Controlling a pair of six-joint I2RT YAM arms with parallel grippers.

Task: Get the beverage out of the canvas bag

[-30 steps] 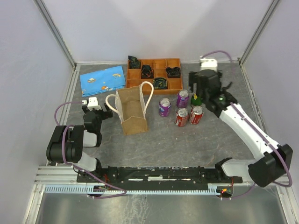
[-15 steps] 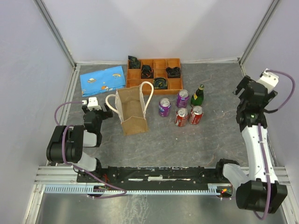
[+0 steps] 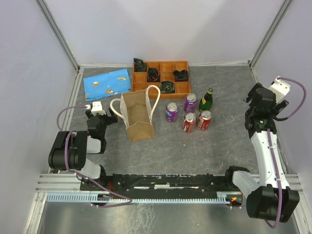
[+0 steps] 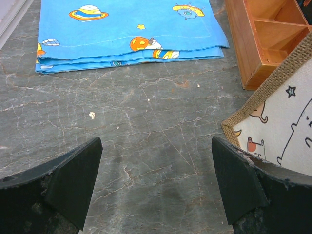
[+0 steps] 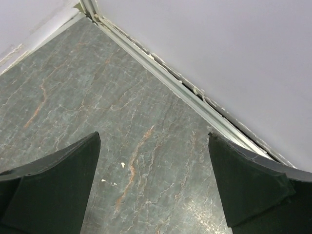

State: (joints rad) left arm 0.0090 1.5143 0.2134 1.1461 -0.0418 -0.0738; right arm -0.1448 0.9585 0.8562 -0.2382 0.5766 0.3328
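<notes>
- Right now the canvas bag [image 3: 139, 127] stands upright on the tabletop [image 3: 195, 151], left of centre, with its mouth facing up. One loop handle [image 3: 116, 108] flops out to the left and the other to the right.
- I cannot see a drink inside the bag from any view, though the mouth is open to my top camera.
- Four cans [image 3: 189, 122] and a green bottle [image 3: 206, 99] stand upright on the tabletop just to the right of the bag, all outside it.
- My left pincer [image 4: 156, 146] is spread wide with only bare tabletop between its fingers. It grips nothing.
- It sits low, just beside the bag's left handle. In its wrist view the bag's printed side with its burlap edge fills the right border.
- My right pincer [image 5: 153, 141] is also spread wide and has nothing in it. It is turned toward the seam where the tabletop meets the right wall, well apart from the bag and beyond the drinks.
- The bag lies to the right of the left pincer and far to the left of the right one, so the left arm is clearly the nearer.
- The bag's long axis runs straight up, so I judge anything inside must be lifted out vertically through the mouth.
- A blue cloth [image 3: 107, 81] and an orange tray [image 3: 168, 62] lie behind the bag, clear of that path.
</notes>
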